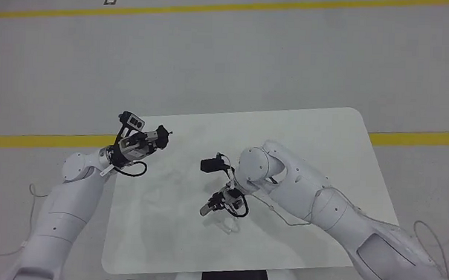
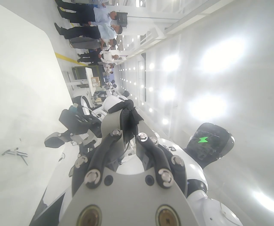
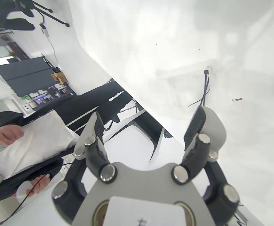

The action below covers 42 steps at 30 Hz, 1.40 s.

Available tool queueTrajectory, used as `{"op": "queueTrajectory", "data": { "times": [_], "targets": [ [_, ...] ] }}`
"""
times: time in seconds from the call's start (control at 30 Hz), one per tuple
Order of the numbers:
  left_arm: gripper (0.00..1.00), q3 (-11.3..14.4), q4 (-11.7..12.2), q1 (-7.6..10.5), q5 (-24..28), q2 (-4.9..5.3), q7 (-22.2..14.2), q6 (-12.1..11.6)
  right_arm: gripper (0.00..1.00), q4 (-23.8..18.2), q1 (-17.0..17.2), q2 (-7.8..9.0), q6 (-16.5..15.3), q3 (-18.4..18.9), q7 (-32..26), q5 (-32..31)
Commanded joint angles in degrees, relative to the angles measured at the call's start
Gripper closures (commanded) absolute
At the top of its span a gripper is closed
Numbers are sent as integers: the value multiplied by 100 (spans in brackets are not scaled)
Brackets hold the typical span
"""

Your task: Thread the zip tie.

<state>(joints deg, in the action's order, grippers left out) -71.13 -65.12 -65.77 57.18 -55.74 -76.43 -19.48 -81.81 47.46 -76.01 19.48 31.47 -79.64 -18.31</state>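
While the zip ties lie crossed on the table, right of middle in the right wrist view, the right claw sits near them, fingers wide apart. Left of middle in the top view, the left claw has its fingers together. I think this is the pick-up step. Next, the right claw must go down and pinch one thin tie.

You've got a plain white table on a pale grey floor with yellow stripes running across it. The zip ties are black. The right gripper is light grey with black ribbed pads. The left gripper is grey too, with black-wrapped tips.
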Motion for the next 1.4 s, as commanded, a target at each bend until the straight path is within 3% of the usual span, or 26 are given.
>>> {"op": "queueTrajectory", "data": {
  "times": [0.0, 0.27, 0.53, 0.67, 0.9, 0.93, 1.0, 1.17, 1.37],
  "targets": [
    [100, 0, 0, 0, 0, 0, 0, 0, 0, 20, -88, -16, 0, -152, 0, 0],
    [100, 0, 0, 0, 0, 0, 0, 0, 0, 18, -405, -75, 0, -664, 0, -146],
    [100, 0, 0, 0, 0, 0, 0, 0, 0, 18, -405, -75, 0, -664, 0, -146],
    [100, 0, 0, 0, 0, 0, 0, 0, 0, -77, -346, -107, -51, -844, 65, -406],
    [100, 0, 0, 0, 0, 0, 0, 0, 0, -29, -552, -219, 0, -1268, 0, -670],
    [100, 0, 0, 0, 0, 0, 0, 0, 10, 2, -579, -235, 0, -1307, 0, -654],
    [100, 0, 0, 0, 0, 0, 0, 0, 51, 111, -622, -274, 0, -1384, 0, -651],
    [100, 0, 0, 0, 0, 0, 0, 0, 69, 340, -658, -371, 0, -1455, 0, -764],
    [100, 0, 0, 0, 0, 0, 0, 0, 82, 524, -648, -481, 0, -1497, 0, -927]
  ]
}}
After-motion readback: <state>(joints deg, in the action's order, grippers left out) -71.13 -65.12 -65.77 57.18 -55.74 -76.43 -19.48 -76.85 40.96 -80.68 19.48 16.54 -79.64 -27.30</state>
